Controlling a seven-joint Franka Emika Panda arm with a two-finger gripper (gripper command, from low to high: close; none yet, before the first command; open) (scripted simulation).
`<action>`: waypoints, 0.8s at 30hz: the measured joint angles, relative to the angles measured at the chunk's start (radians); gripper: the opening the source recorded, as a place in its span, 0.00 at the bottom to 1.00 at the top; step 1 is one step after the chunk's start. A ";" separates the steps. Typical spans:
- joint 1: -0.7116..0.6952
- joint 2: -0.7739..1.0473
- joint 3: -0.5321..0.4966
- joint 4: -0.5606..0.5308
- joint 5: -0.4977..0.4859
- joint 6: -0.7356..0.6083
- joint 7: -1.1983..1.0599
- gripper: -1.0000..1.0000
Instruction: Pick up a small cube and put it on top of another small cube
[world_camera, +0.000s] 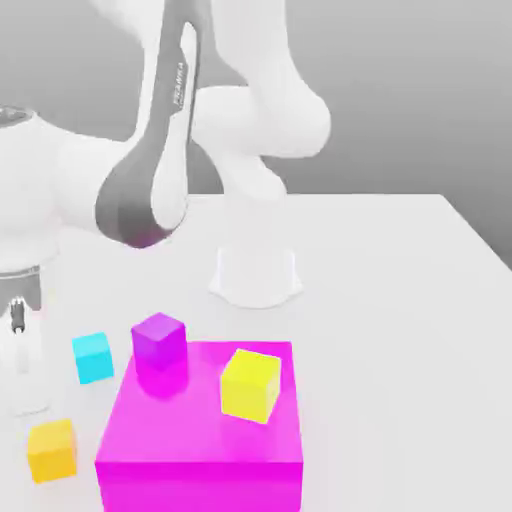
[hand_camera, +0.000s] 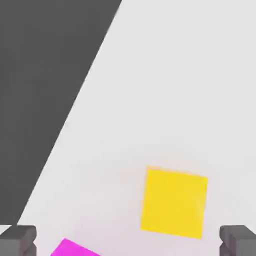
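At the exterior view's left, the gripper (world_camera: 27, 400) hangs above the pale table (world_camera: 400, 330), its jaws spread wide with nothing between them. The step in hand looks like the approach to the pick-up. The orange-yellow cube (world_camera: 52, 451), the one to lift, sits on the table at the near left, beside the magenta box (world_camera: 200, 487). Next, the hand probably needs to shift until the cube is centred between the fingers, then lower and close. A little farther off and to the right of it is the cyan cube (world_camera: 93, 358), of similar size and likely the one to stack on. Then come the purple cube (world_camera: 160, 341) and, rightmost, the larger lemon-yellow cube (world_camera: 251, 385), both on the box.

The exterior view gives this whole layout and the arm's height; the hand view adds the orange-yellow cube's top from above, off-centre between the spread fingertips, and a dark area (hand_camera: 45, 90) past the table edge
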 joint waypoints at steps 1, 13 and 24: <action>-0.008 0.036 0.004 0.004 0.013 0.024 -0.001 0.50; -0.031 0.154 0.027 0.024 0.035 0.114 -0.010 0.00; -0.072 -0.231 -0.099 -0.231 -0.093 -0.015 0.232 0.00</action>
